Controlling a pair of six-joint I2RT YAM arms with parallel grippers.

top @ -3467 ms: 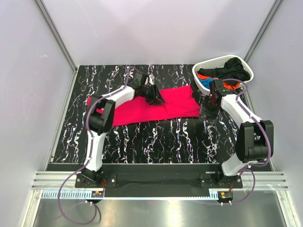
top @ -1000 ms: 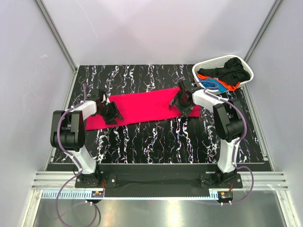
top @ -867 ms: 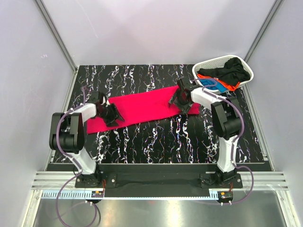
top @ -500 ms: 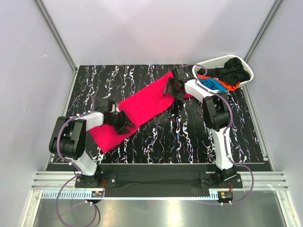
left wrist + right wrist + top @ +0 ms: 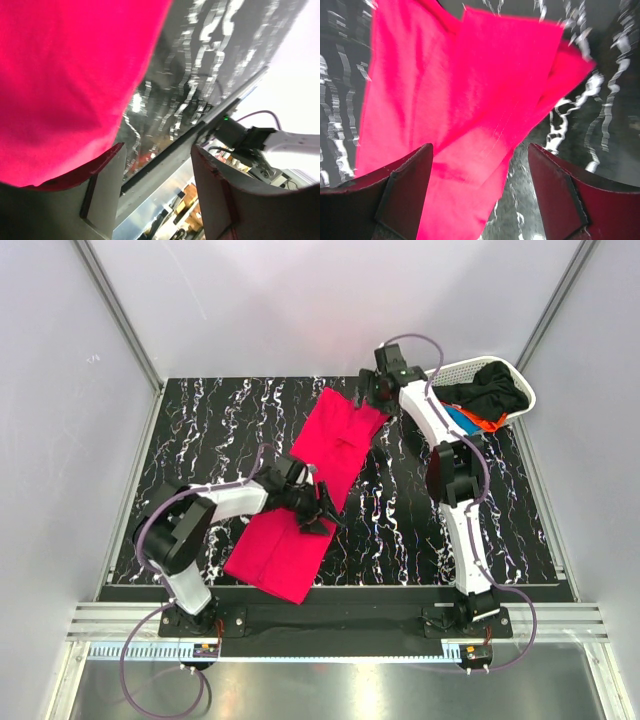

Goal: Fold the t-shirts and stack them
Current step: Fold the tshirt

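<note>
Both the left gripper (image 5: 316, 512) and the right gripper (image 5: 371, 392) have their fingers spread apart, clamping nothing. One long bright pinkish-red cloth t-shirt (image 5: 335, 440), folded into a strip, lies slantwise beneath both, its far end under the right gripper. Just right of that gripper stands a white plastic lattice basket (image 5: 528, 392) holding a black t-shirt (image 5: 492, 388).

t-shirt (image 5: 336, 443): matt cloth | table (image 5: 200, 430): glossy marbled | basket (image 5: 528, 392): white plastic
</note>
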